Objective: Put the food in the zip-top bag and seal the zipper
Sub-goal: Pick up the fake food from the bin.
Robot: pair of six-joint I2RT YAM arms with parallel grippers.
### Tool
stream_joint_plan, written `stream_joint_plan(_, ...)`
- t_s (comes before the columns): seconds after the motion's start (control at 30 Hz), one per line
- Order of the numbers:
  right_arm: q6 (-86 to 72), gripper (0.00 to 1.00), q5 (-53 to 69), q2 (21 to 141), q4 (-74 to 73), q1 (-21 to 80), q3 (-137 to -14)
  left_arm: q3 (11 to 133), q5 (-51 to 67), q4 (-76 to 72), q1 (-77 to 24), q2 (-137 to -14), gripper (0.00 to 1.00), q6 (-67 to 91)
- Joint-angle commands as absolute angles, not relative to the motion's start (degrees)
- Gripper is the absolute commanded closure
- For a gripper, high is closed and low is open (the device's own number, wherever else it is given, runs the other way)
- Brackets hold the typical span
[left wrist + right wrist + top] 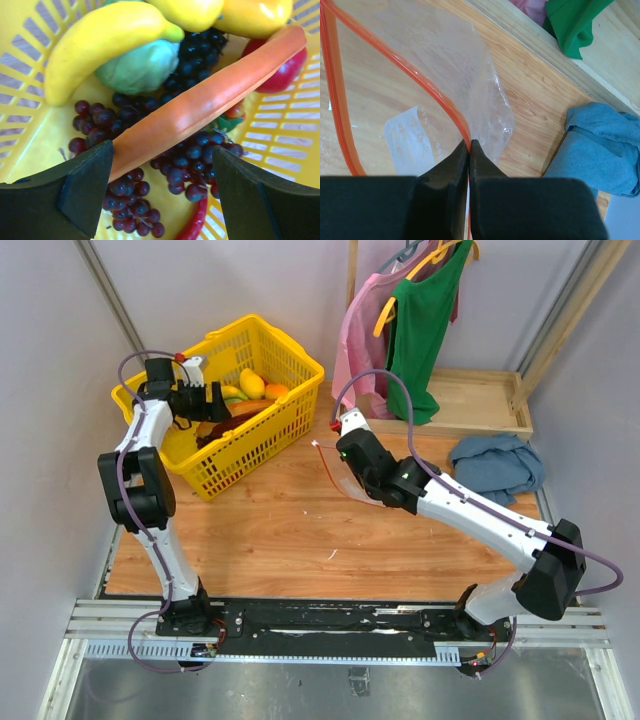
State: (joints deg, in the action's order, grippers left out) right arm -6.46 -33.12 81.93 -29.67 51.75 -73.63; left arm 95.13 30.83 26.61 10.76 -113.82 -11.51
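We count two arms: left arm, right arm. One yellow basket, one clear bag, one blue cloth, one pink shirt, one green shirt. In the basket: one banana, one green ball, one long orange piece, one red chili, one red round piece, two yellow pieces; grapes in two shades, bunches uncountable.

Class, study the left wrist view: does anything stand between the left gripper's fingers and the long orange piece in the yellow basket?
Nothing visible does. The long orange piece lies uncovered on top of the grape bunch, its near end under one finger of the open left gripper. The banana sits farther back.
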Motion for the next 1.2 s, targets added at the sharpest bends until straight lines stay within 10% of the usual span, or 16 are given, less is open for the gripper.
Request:
stream_joint_plan(0.0, -6.0, 0.95, -33.2, 80.3, -28.6, 52.3, -72.9, 92.9, 32.7, 29.7, 8.5, -109.4, 0.18, -9.3)
stream_joint_plan(1.17, -4.8, 0.91, -31.7, 80.7, -27.2, 51.7, -71.7, 101.6, 30.8, 29.7, 10.8, -123.5, 0.08, -13.0)
